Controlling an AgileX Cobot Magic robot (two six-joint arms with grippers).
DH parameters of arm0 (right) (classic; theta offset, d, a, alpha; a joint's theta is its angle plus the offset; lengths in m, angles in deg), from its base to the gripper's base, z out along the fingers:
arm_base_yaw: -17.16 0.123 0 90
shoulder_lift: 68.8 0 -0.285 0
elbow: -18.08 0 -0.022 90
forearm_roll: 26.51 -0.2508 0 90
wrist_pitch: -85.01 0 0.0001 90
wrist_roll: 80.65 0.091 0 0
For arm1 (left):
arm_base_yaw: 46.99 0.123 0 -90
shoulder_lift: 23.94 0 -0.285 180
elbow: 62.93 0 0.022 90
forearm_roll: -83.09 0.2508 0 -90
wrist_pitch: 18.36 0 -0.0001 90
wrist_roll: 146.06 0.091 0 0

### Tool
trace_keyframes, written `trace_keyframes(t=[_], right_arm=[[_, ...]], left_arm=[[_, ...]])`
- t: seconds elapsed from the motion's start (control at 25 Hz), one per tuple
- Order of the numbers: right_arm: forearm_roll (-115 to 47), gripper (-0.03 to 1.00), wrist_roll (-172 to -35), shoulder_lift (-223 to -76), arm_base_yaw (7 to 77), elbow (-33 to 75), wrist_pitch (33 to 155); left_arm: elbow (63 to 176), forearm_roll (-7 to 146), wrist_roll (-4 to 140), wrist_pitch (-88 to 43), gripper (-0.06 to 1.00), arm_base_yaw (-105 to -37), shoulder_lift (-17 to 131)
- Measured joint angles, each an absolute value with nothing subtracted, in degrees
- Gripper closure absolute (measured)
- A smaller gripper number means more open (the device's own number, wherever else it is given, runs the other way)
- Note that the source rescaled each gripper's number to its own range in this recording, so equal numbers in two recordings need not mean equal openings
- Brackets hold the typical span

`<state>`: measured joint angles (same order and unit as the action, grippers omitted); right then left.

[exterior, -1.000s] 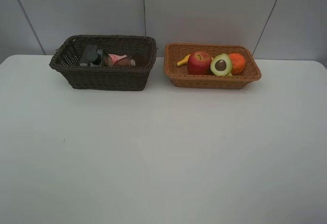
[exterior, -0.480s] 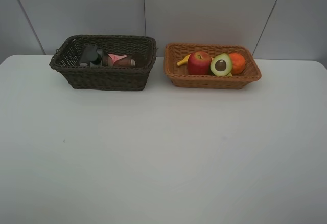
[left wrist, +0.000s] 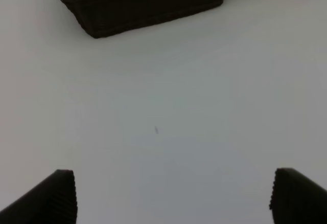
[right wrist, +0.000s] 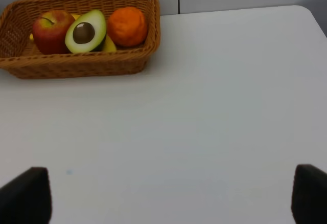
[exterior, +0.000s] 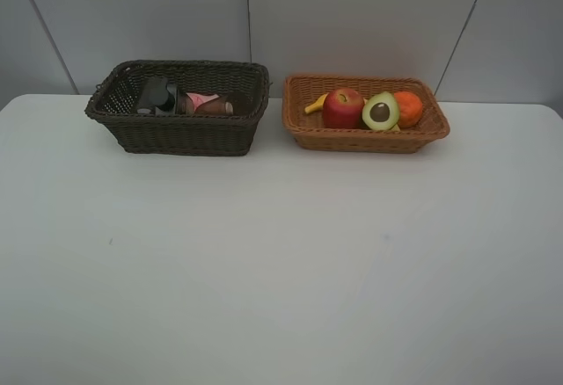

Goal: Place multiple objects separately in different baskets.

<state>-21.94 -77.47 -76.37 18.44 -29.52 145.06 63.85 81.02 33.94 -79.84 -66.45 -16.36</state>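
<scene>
— Left tool (left wrist: pixel 172 196): what's its state?

— Spread wide, both finger pads showing at the edges of its wrist view, nothing between them but bare white tabletop (exterior: pixel 281 253). It holds nothing. The dark brown basket (left wrist: pixel 138 4) sits well ahead of it.

— And the right tool (right wrist: pixel 171 198)?

— Same: pads far apart, empty, hanging over open tabletop, with the light orange-tan basket (right wrist: pixel 76 63) ahead and off to one side. Neither tool nor arm shows in the high view.

— Where are the baskets?

— Side by side at the far edge of the tabletop, near the grey wall, close together but not touching. The dark brown one (exterior: pixel 180 130) is on the left and deeper; the tan one (exterior: pixel 365 134) is on the right and shallower.

— What's in the tan one?

— The red apple (exterior: pixel 343 108), with the halved avocado (exterior: pixel 381 111) just beside it, cut face and pit turned toward the front. The orange (exterior: pixel 408 107) is at the right end, touching the avocado. The yellow banana (exterior: pixel 315 103) pokes out behind the apple on the left.

— And the dark one?

— The dark green pump bottle (exterior: pixel 156 95) lies on its side at the left. Next to it is something pink, likely the small pink bottle (exterior: pixel 202 99), and a brownish-pink cup (exterior: pixel 218 105) on its side. I can't make out a second cup; the basket wall hides much of that pile.
</scene>
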Motion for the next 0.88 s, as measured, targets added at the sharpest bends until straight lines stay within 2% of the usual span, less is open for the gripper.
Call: trace_keyframes(t=[0.28, 0.56, 0.88], right_arm=[[-21.94, -0.03, -77.47, -76.37, 18.44, -29.52, 145.06], [-21.94, -0.03, -77.47, -76.37, 18.44, -29.52, 145.06], [-21.94, -0.03, -77.47, -76.37, 18.44, -29.52, 145.06]], left_arm=[[63.85, 83.63, 33.94, -79.84, -0.06, -66.06, -16.42], [63.85, 83.82, 33.94, -79.84, -0.06, -58.25, -16.42], [63.85, 83.86, 33.94, -79.84, -0.06, -57.22, -16.42]])
